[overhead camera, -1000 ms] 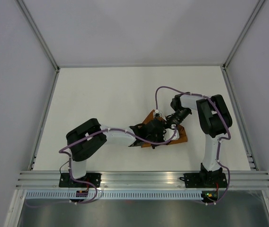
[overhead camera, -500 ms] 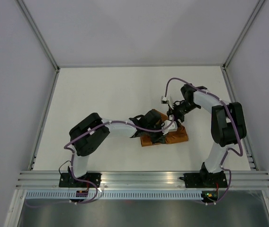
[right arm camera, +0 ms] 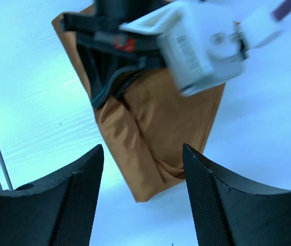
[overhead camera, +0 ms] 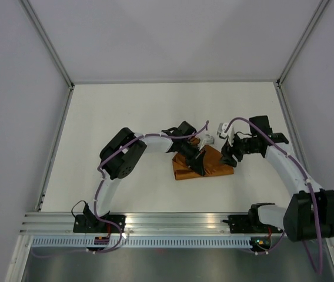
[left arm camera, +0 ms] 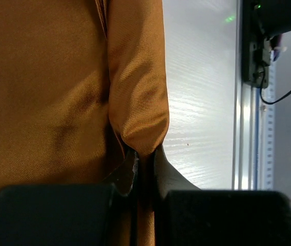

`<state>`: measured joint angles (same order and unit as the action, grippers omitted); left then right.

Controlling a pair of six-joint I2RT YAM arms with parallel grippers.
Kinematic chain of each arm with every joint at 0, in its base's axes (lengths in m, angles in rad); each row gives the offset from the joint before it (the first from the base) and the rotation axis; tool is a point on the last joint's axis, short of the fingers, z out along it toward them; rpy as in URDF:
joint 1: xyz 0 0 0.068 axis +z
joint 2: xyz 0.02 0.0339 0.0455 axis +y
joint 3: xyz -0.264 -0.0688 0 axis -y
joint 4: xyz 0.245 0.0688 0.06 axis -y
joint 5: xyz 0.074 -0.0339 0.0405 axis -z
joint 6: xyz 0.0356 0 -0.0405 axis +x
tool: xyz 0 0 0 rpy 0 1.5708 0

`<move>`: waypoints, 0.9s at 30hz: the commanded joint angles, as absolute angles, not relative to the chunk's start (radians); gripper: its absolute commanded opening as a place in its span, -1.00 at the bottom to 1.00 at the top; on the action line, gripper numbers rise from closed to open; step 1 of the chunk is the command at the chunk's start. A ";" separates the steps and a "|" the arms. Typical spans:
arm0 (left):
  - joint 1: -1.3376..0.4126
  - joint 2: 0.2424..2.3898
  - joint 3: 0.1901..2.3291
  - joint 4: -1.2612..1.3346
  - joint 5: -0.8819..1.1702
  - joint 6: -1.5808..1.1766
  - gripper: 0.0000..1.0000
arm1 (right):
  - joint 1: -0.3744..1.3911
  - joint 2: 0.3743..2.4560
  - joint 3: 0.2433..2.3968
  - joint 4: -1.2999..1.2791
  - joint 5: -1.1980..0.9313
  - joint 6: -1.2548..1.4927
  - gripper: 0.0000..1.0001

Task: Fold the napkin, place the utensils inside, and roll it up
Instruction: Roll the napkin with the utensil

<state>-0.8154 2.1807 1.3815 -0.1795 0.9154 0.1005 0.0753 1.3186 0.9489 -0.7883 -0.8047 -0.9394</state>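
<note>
The rust-brown napkin (overhead camera: 214,167) lies mostly flat near the middle of the table, with its near edge folded over. My left gripper (overhead camera: 197,166) is on top of it, shut on a fold of the cloth (left arm camera: 138,102). My right gripper (overhead camera: 230,158) is open and empty just off the napkin's right end; in its wrist view the napkin (right arm camera: 161,133) lies beyond the spread fingers (right arm camera: 84,184). No utensils show; they are hidden or out of view.
The white table (overhead camera: 126,117) is walled at the back and sides. A metal rail (overhead camera: 179,222) runs along the near edge; it also shows in the left wrist view (left arm camera: 245,138).
My right gripper has let go of the napkin and pulled back to the right. My left arm has turned its wrist in place, keeping its hold on the napkin.
</note>
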 commanded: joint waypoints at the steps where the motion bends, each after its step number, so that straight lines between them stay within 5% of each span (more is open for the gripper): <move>1: -0.790 2.281 1.383 -0.353 0.919 0.061 -0.95 | 0.101 1.183 0.804 -0.609 -0.782 -0.939 0.38; 9: -0.778 2.364 1.485 -0.457 0.969 0.038 -0.95 | 0.377 1.016 0.477 -0.243 -0.450 -0.867 0.43; 20: -0.776 2.407 1.546 -0.509 0.979 0.014 -0.95 | 0.600 1.117 0.390 -0.061 -0.270 -0.853 0.44; 23: -0.775 2.413 1.554 -0.515 0.980 0.014 -0.95 | 0.629 1.152 0.384 -0.048 -0.253 -0.854 0.39; 27: -0.773 2.408 1.557 -0.526 0.996 0.021 -0.93 | 0.646 1.187 0.380 -0.044 -0.226 -0.861 0.07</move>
